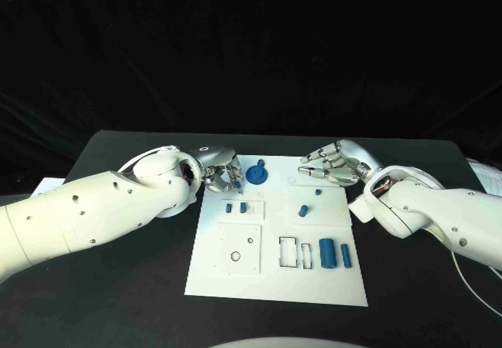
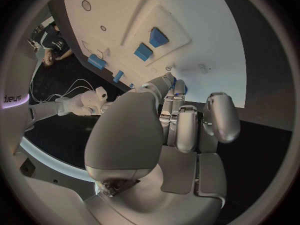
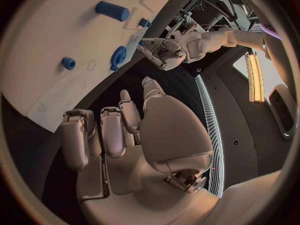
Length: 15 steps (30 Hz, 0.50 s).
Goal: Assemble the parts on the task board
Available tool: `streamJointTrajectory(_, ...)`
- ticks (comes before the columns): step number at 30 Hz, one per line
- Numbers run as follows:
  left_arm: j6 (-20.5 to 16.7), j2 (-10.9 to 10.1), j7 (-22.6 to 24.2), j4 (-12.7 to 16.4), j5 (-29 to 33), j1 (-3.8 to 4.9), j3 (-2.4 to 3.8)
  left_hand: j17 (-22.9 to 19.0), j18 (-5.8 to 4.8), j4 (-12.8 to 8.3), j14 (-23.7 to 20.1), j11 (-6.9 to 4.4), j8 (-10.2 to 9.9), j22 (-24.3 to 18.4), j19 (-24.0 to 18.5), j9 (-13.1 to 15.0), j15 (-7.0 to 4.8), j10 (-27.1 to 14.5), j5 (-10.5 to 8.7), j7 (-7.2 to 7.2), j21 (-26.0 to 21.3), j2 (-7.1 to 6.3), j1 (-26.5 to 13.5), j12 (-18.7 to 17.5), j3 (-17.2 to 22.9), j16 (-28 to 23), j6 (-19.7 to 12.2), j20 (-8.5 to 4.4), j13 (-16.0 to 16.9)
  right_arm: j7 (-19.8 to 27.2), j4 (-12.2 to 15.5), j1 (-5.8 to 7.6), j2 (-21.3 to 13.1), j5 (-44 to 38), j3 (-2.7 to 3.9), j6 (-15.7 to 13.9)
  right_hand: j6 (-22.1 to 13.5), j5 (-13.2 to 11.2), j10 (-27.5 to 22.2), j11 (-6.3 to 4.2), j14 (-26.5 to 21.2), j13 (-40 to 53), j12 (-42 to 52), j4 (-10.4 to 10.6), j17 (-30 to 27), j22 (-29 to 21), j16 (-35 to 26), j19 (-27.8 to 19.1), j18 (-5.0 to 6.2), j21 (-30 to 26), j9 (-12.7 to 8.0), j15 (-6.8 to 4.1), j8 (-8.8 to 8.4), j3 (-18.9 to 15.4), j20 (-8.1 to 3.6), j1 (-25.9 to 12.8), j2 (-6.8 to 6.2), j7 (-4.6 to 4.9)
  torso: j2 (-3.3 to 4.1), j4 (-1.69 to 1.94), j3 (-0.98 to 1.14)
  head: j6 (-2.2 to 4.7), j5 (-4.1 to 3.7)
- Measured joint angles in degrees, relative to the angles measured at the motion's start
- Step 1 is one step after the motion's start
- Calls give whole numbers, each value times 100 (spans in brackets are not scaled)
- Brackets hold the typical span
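A: What is seen at the fingers?

B: The fingers (image 2: 177, 92) of the left hand (image 1: 217, 176) are stretched down to the far left part of the task board (image 1: 314, 283), just beside a blue gear-shaped disc (image 1: 258, 175). A sliver of blue is glimpsed at their tips in the left wrist view. Whether anything is gripped cannot be told. The fingers (image 3: 112, 130) of the right hand (image 1: 328, 165) are loosely bent and kept apart, with nothing held, over the board's far right corner.

A: How far along is the work judged to be?

B: It is judged to be at an early stage. Two small blocks (image 1: 229, 207) and two short pegs (image 1: 303, 211) appear to be seated upright in the board, though this cannot be confirmed. The large cylinder (image 1: 327, 252) and the slimmer cylinder (image 1: 345, 254) are left lying loose near the front, just beside outlined slots (image 1: 288, 250) that are seen unfilled. The disc's seating cannot be made out.

A: And the count?

B: One board is counted, on the black table (image 1: 125, 290). One disc, two blocks, two pegs and two cylinders are counted, plus a small part by the disc and one at the left fingertips, nine blue parts in all
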Motion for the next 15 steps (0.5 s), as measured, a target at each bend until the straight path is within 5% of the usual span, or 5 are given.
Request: streamJointTrajectory(15,108,-26,-2,-12,68,-98,0,-9,8,-15,0,0,0,5,0,-3,0,0,-1,0,0,-1,-47,-11,15,0,0,0,4,0,1,-2,2,3,0,4,0,0,-9,9,0,0,0,0,-1,-1,0,0,0,0,4,0,0,0,0,0,0,0,1,-9,4,-2,25)
